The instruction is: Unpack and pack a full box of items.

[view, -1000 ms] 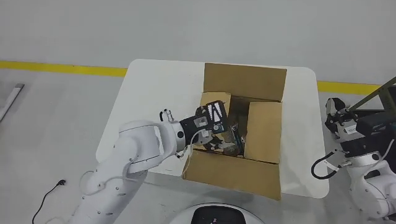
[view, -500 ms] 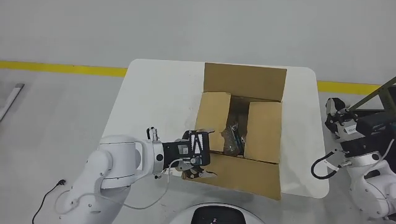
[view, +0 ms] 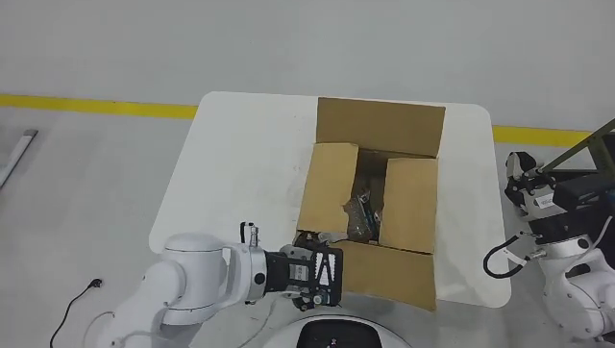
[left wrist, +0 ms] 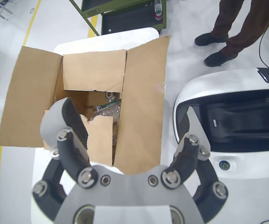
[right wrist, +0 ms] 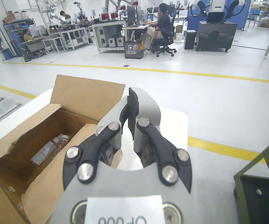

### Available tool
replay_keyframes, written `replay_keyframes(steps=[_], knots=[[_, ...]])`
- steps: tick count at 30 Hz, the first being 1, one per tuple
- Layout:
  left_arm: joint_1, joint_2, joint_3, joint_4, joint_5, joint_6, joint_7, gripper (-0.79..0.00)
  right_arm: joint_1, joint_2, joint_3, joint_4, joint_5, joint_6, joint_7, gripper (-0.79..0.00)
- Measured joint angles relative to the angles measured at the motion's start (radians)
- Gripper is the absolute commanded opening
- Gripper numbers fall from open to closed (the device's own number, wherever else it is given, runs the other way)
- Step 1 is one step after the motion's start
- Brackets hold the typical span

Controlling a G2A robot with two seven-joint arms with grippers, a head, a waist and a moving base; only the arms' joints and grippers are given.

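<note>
Cardboard box point(view: 380, 125) stands open on the white table point(view: 240, 156), right of the middle, with its near and far flaps spread outward and its side flaps leaning inward. My left gripper point(left wrist: 122, 122) hangs at the box's near left corner, just above the near flap. Its jaws are spread wide and grip nothing. My right gripper point(right wrist: 131, 108) is out past the table's right edge and faces the box, its jaws pressed together and empty. Down inside the box lie a clear plastic bottle point(right wrist: 49, 150) and some crinkled clear packets point(left wrist: 108, 113).
</note>
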State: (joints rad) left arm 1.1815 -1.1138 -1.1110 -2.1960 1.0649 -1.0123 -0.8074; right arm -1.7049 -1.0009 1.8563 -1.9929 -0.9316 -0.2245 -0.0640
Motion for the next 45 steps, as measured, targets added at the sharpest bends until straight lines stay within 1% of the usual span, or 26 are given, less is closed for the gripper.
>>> replay_keyframes(steps=[2,3,5,7,10,15,18,21,26,31,35,41,45], knots=[[0.025,0.023,-0.028,-0.008,0.038,0.0,0.012,0.0,0.0,0.0,0.0,0.0,0.0,0.0,0.0,-0.785],[0.046,0.034,-0.046,-0.011,0.067,0.0,0.045,0.0,0.0,0.0,0.0,0.0,0.0,0.0,0.0,-0.785],[0.074,0.045,-0.058,-0.016,0.128,0.0,0.107,0.0,0.0,0.0,0.0,0.0,0.0,0.0,0.0,-0.785],[0.095,0.053,-0.057,-0.011,0.239,0.0,0.187,0.0,0.0,0.0,0.0,0.0,0.0,0.0,0.0,-0.785],[0.116,0.057,-0.04,0.023,0.414,0.027,0.327,0.0,0.0,0.0,0.0,0.0,0.0,0.0,0.0,-0.785],[0.132,0.061,0.007,0.113,0.682,0.149,0.57,0.0,0.0,0.0,0.0,0.0,0.0,0.0,0.0,-0.785],[0.12,0.061,0.025,0.153,0.774,0.216,0.677,0.0,0.0,0.0,0.0,0.0,0.0,0.0,0.0,-0.785],[0.098,0.06,0.031,0.173,0.812,0.265,0.733,0.0,0.0,0.0,0.0,0.0,0.0,0.0,0.0,-0.785],[0.06,0.055,0.025,0.188,0.797,0.303,0.763,0.0,0.0,0.0,0.0,0.0,0.0,0.0,0.0,-0.785],[0.023,0.049,0.01,0.195,0.748,0.338,0.759,0.0,0.0,0.0,0.0,0.0,0.0,0.0,0.0,-0.785],[-0.03,0.038,0.027,0.222,0.73,0.37,0.75,0.0,0.0,0.0,0.0,0.0,0.0,0.0,0.0,-0.785],[-0.152,0.006,0.1,0.311,0.685,0.456,0.713,0.0,0.0,-0.002,-0.003,-0.001,0.023,-0.006,0.012,-0.785],[-0.236,-0.027,0.149,0.414,0.602,0.557,0.64,0.0,-0.001,-0.006,0.006,-0.016,0.075,0.007,0.063,-0.785]])
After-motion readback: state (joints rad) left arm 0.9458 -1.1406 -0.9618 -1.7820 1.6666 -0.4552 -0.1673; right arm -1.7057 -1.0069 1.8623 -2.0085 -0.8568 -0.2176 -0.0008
